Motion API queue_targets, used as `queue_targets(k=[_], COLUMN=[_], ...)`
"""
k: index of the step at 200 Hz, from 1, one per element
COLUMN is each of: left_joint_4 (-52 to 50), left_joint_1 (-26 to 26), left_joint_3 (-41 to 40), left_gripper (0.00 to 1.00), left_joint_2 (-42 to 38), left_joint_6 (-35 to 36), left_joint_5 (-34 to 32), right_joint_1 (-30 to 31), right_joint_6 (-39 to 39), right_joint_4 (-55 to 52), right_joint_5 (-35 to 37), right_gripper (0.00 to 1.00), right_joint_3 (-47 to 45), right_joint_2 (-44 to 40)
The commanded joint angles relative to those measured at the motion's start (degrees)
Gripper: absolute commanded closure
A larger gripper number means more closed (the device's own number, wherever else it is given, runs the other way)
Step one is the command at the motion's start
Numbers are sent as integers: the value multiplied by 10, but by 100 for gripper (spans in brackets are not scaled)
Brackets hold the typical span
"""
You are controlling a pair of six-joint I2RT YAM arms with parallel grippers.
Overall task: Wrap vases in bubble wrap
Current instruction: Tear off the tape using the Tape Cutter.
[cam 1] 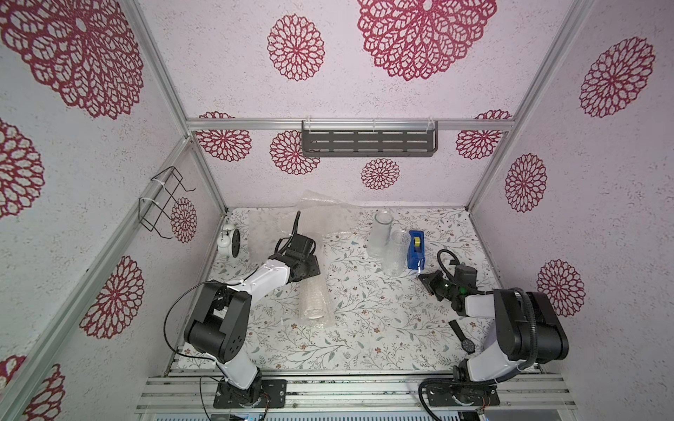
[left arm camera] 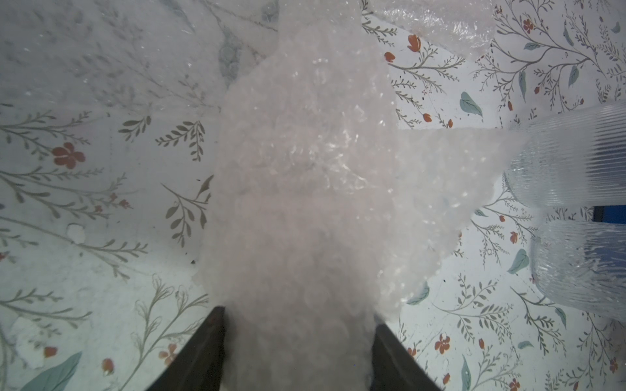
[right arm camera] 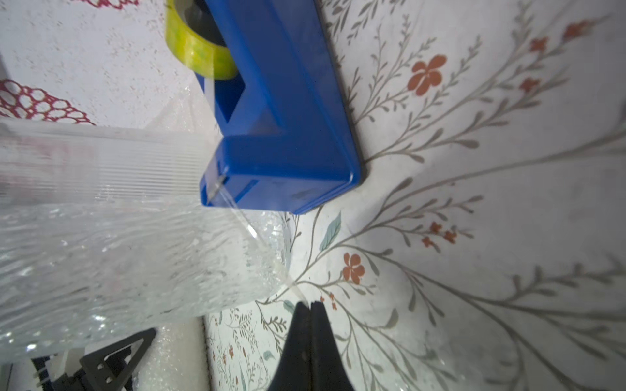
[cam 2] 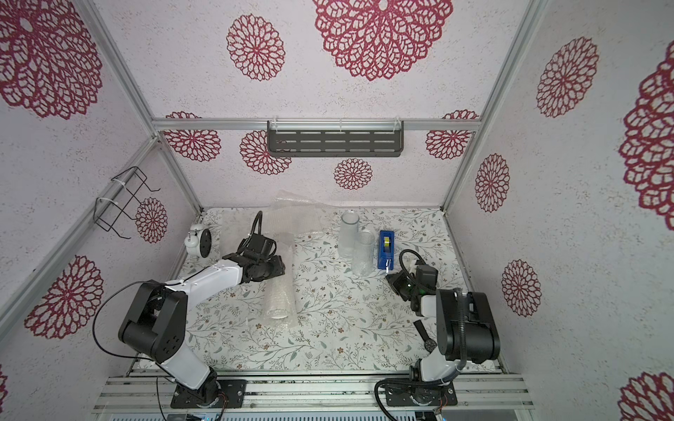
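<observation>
With 12 o'clock taken as the far edge of the table (cam 1: pixel 364 346) in both top views, a wrapped vase (cam 1: pixel 313 302) is seen lying on its side just at 8 o'clock of the centre. Its length runs from 12 to 6, and a white rim shows through the wrap at the 6 o'clock end. Its 12 o'clock end is gripped by the left gripper (left arm camera: pixel 299 316): in the left wrist view the two dark fingers are pressed against either side of the bubbled bundle. Loose bubble wrap (cam 1: pixel 317 215) is spread at 11 to 12 o'clock along the far edge. At 1 o'clock a frosted cylinder (cam 1: pixel 381 233) is stood upright, and a ribbed glass (cam 1: pixel 397 255) is set just beside it toward 5 o'clock, also upright. A blue dispenser (cam 1: pixel 415 251) is placed just at 3 o'clock of the glass. The right gripper (right arm camera: pixel 310 304) is held near the dispenser's 6 o'clock end with its jaws closed on a strip of clear tape (right arm camera: pixel 252 233), which is stretched from the cutter to the fingertips. A clock (cam 1: pixel 229 238) is found at 10 o'clock and a watch (cam 1: pixel 461 335) at 4 o'clock.
</observation>
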Motion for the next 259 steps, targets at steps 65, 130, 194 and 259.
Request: queue_targets(k=[65,130,194,259], left_joint_4=[-20,-18,-23,-22], left_joint_1=[-11,-11,-11,-10], left_joint_3=[-6,-6,-5,-8], left_gripper=[48,48,48,48], left_joint_2=[25,25,19,15], left_joint_6=[3,5,5,5], left_joint_5=[20,17,13,9], right_joint_1=[69,81,98,104], right_joint_6=[150,159,196,212], right_joint_4=[128,108,144,160], right_joint_5=[59,83,96,105], right_gripper=[100,100,100,100], right_joint_3=[-33,-37,-47,-59], right_joint_2=[74,70,97,114])
